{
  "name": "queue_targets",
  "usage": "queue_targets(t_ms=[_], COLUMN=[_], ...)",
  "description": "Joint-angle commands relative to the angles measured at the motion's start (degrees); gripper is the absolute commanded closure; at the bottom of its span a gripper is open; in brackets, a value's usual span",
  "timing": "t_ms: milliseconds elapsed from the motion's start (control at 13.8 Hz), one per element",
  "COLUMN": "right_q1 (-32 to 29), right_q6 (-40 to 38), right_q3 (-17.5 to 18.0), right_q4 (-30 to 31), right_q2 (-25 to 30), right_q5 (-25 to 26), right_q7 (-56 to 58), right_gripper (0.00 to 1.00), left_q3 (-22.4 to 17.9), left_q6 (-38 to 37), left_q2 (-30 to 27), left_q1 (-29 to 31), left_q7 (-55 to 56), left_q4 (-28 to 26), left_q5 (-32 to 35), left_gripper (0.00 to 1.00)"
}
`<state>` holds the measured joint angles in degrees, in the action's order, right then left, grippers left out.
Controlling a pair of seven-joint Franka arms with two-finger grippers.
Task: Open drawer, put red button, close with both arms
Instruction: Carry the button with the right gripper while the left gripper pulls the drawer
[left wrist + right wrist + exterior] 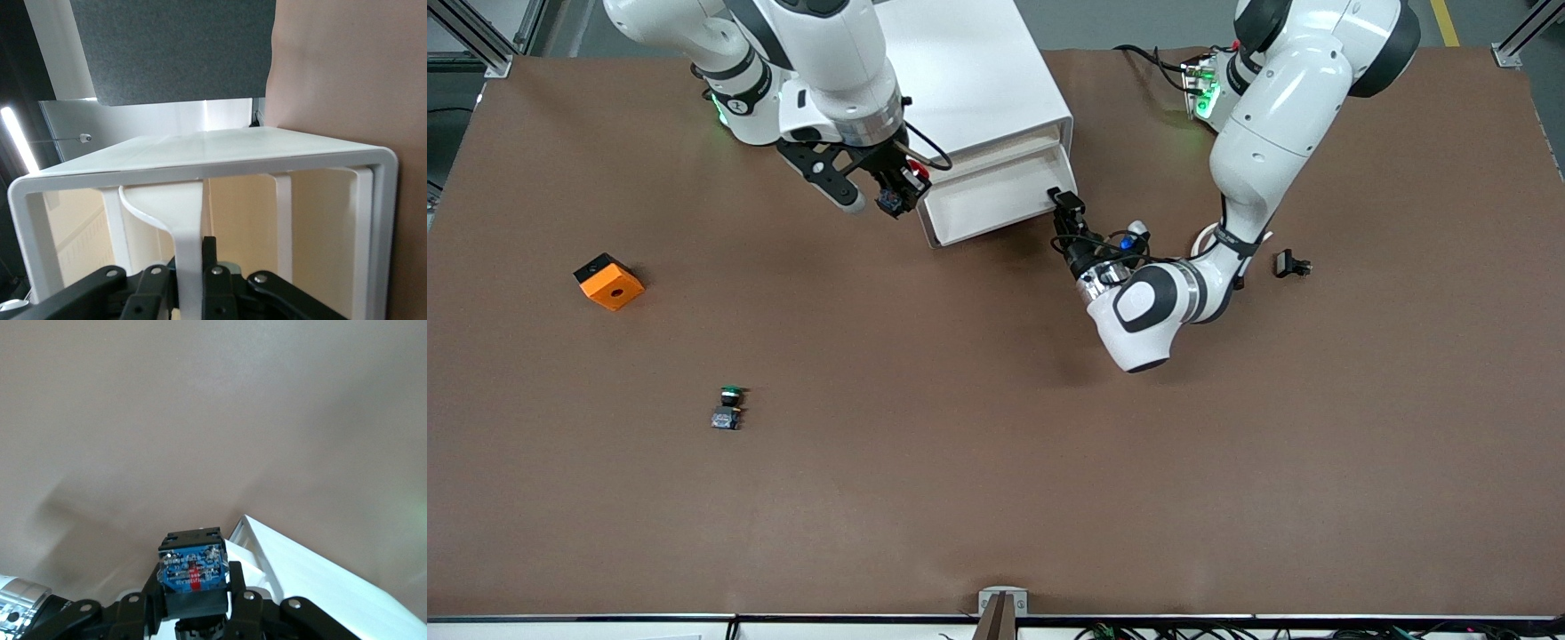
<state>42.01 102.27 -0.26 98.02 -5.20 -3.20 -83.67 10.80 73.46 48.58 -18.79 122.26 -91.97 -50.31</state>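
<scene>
Red button [911, 178] held in the right gripper [896, 197], jaws clamped on its dark block body, up in the air just at the 9 o'clock corner of the drawer [996, 197]. Drawer pulled out of the white cabinet [969, 71]. Left gripper [1064, 206] at the drawer's 3 o'clock corner, jaws pinched on the drawer front's edge. Green button [729, 407] and orange cube [608, 282] on the table [996, 498], well apart at about 8 o'clock from the drawer.
</scene>
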Motion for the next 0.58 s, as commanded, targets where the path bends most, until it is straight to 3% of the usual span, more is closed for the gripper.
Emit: queue_targets(t_ms=[0,508], right_q1=[2.8,5.3], right_q6=[-0.1,0.0], right_q3=[-0.7,-0.7], right_q4=[-2.8,-5.4], right_q2=[-1.7,-4.3], right_q5=[0.6,0.9], right_q7=[-3.9,-8.2], right_gripper=[1.0,1.0], left_q3=[-0.1,-0.1], left_q6=[2.0,3.1], left_q2=[0.6,0.8], left_q1=[2.3,4.4], left_q7=[-1.1,-2.7], left_q4=[2.6,4.3], left_q5=[-0.8,-2.3], left_gripper=[0.93,0.8])
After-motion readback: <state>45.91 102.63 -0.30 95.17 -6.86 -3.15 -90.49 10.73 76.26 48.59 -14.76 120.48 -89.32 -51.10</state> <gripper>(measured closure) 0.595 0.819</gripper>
